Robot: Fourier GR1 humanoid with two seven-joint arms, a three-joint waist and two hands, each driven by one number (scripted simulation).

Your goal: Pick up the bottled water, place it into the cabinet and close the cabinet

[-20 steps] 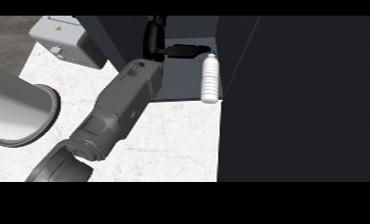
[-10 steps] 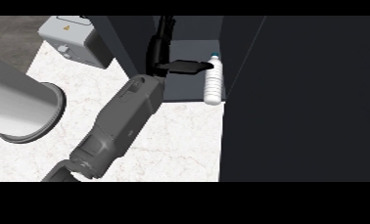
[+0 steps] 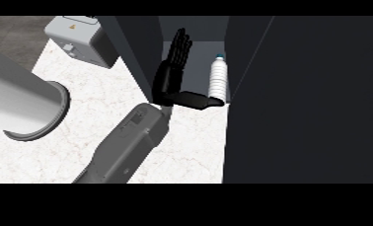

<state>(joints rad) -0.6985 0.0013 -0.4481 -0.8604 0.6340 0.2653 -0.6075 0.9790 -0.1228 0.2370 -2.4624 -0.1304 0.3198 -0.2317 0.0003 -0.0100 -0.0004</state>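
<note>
1. Standing upright inside the cabinet (image 3: 191,25): the bottled water (image 3: 217,78), white body, blue cap on top, right up against the dark right-hand panel, close to the front lip of the opening.
2. Nothing is wrapped around the bottle. It looks to be standing on its own, so the pick and the place read as done.
3. Only one hand (image 3: 175,69) shows, black, on a grey forearm (image 3: 128,146) that comes up from the lower left. Which arm it belongs to cannot be settled from this view, so I'm not calling a side.
4. Hand state: fingers straight and close together, pointing into the opening, thumb stuck out sideways toward the bottle base. Thumb tip is just beside the base; touching or a hair apart, cannot tell. Holding nothing.
5. Hand sits between the left wall of the opening and the bottle, fingers lying along that left wall.
6. Left to do, by my read: get the hand clear of the opening, then shut the cabinet. The opening is plainly uncovered now. The big dark panel on the right may be the door, but I can't confirm that from this angle.
7. Risk: that thumb is close enough to knock the bottle on the way out.
8. Further out on the marble counter (image 3: 189,146): a grey box appliance (image 3: 82,40) at upper left, and a large grey cylinder (image 3: 29,104) at the left edge. Neither is involved.
</note>
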